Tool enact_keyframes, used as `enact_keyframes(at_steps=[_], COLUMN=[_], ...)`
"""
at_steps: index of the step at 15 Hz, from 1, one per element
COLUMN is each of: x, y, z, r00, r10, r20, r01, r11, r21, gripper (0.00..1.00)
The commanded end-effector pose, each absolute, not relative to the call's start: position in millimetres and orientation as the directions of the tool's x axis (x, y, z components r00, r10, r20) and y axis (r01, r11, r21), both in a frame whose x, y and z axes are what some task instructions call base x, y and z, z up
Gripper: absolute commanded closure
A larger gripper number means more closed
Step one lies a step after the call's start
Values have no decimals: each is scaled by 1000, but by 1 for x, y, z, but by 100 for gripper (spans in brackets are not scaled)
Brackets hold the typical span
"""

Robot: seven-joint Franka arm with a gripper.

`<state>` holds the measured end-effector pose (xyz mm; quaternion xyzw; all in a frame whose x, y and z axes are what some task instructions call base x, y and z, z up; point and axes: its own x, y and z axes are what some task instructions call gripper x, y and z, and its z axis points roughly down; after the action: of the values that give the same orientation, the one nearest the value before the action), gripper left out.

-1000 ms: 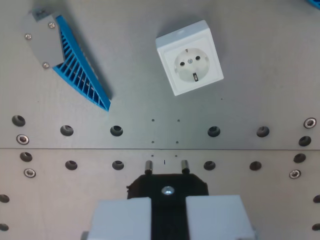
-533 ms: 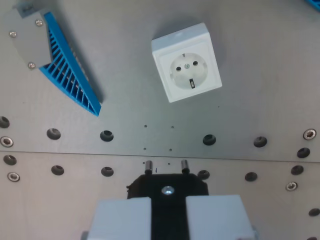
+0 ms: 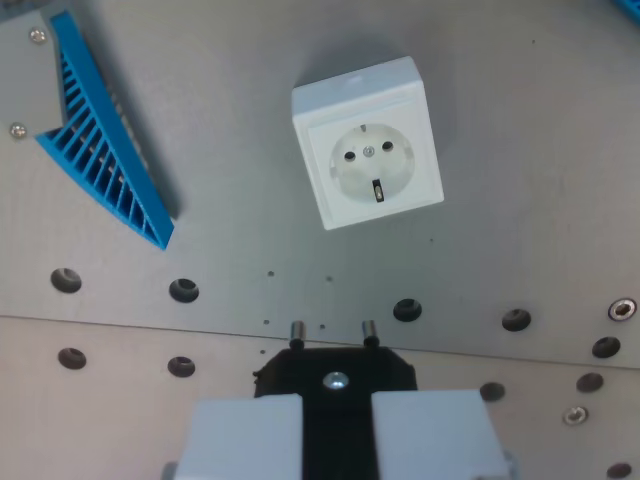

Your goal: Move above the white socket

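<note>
While upright, white socket empty.

Gripper pointing straight down, seen from the wrist.

The gripper fills the bottom middle of the wrist view, its two pale grey fingers side by side with only a narrow dark gap between them. They are clamped on a black plug whose two metal pins stick out at the far end, and a single bright screw sits in the plug's middle. The whole tool is square to the camera, not tilted.
</note>
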<state>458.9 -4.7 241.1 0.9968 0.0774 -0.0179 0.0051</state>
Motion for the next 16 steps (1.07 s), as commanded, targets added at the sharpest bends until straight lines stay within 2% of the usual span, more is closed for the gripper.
enact_keyframes(at_steps=[1,16], x=[456,452], y=[-12,-24], z=[226,152], r00=[962,926], r10=[270,375], r20=[44,37], r01=[269,374], r11=[-963,-927], r21=[22,36], gripper=[100,100])
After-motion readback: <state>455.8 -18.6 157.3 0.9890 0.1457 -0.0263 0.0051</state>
